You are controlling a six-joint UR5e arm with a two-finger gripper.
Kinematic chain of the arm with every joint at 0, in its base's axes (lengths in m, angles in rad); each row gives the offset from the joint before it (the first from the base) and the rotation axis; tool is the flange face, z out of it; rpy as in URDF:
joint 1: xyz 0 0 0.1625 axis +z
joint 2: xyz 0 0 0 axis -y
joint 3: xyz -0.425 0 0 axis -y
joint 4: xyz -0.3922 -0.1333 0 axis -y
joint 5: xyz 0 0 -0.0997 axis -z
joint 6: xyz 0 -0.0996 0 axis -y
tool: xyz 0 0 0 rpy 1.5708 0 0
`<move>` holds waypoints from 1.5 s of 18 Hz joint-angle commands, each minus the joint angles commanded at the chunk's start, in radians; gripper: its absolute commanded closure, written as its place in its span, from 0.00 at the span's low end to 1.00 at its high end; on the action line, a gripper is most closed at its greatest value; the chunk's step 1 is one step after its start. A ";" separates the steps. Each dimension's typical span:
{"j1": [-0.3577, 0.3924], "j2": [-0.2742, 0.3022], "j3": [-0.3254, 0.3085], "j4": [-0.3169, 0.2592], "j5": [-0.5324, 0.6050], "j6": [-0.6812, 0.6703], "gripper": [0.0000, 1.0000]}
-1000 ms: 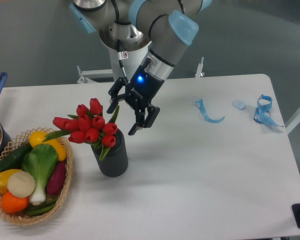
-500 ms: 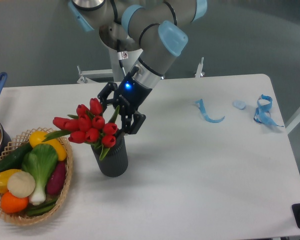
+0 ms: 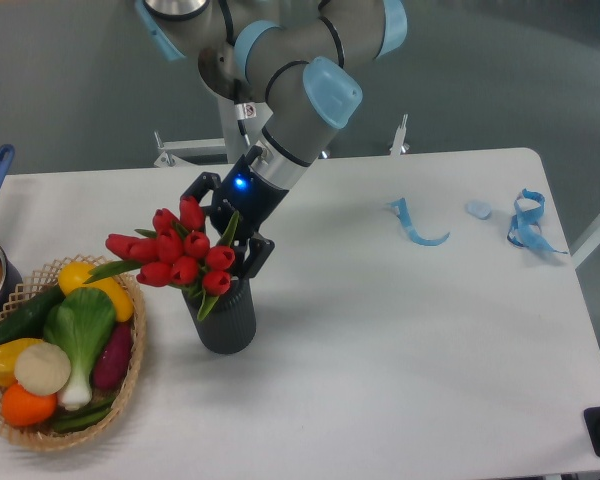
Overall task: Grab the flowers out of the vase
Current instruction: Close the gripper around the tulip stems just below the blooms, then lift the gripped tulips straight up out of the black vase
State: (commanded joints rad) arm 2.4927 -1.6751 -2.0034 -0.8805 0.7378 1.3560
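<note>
The pincer, jaws spread, straddles the red flowers standing in the vase.

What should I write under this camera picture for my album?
Robot gripper open around red flowers in a grey vase.

No legible text, brand, number or sign anywhere, small white label on the grey robot arm column — its dark print too small to read

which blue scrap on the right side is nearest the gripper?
The curved blue strip, left of the small pale piece and the looped ribbon at the table's right edge. The gripper is at the flowers.
</note>
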 joint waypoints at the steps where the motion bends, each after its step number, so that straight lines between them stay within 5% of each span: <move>1: 0.000 0.000 0.000 0.000 0.000 0.000 0.12; 4: 0.000 0.000 0.000 0.000 0.000 0.000 0.38; 10: 0.002 0.002 0.011 0.000 -0.003 -0.012 0.60; 20: 0.040 0.011 0.104 -0.005 -0.115 -0.167 0.61; 27: 0.052 0.087 0.146 -0.015 -0.187 -0.354 0.61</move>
State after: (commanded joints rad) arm 2.5449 -1.5877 -1.8577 -0.8958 0.5507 1.0018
